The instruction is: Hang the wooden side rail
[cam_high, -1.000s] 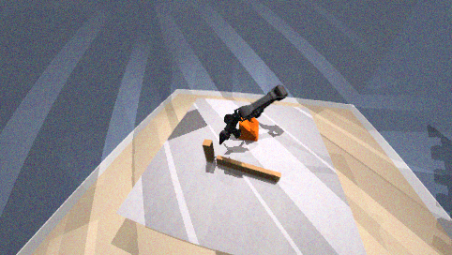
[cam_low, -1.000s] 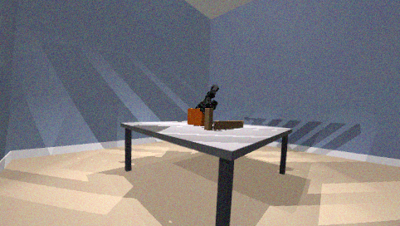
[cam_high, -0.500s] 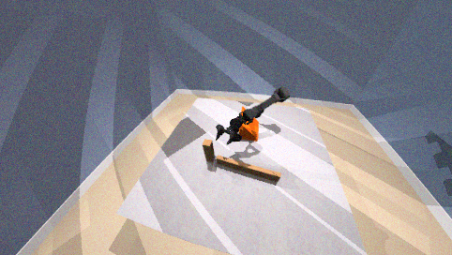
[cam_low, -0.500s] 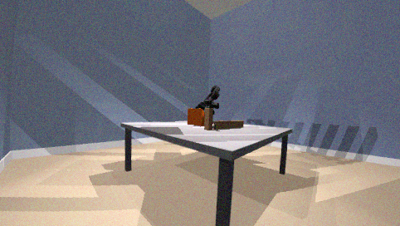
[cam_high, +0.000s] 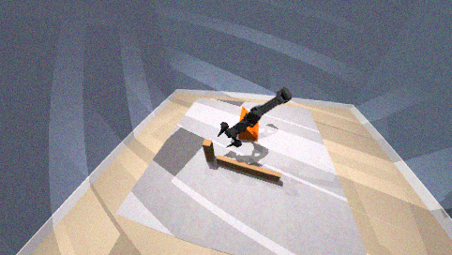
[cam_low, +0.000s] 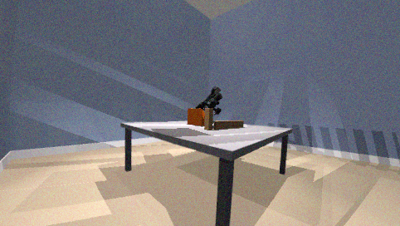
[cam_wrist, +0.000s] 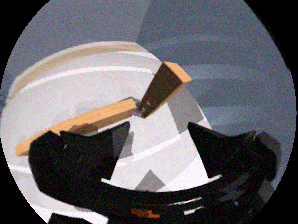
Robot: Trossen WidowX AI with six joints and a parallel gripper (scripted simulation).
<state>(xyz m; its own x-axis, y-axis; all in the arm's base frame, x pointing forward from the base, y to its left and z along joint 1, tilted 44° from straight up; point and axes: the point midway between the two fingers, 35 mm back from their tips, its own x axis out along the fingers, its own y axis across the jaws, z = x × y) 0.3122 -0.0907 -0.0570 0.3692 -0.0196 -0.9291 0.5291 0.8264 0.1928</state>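
Observation:
The wooden side rail [cam_high: 248,169] [cam_low: 229,124] [cam_wrist: 80,122] lies low along the table, its near end close beside the foot of the headboard post [cam_high: 208,152] [cam_low: 208,119] [cam_wrist: 164,90]. The post stands upright in the top and exterior views. Small grey metal parts show between rail and post in the wrist view, too small to tell whether hooks and pins touch. The slot and pins cannot be made out. My gripper [cam_high: 223,142] [cam_wrist: 160,124] is open and empty, above the table and apart from both. In the wrist view, post and rail end lie beyond the fingertips.
An orange block [cam_high: 249,134] [cam_low: 196,116] stands on the table [cam_high: 263,211] [cam_low: 249,141] [cam_wrist: 50,95], behind the rail and below the arm in the top view. Patches of shadow and light cross the tabletop.

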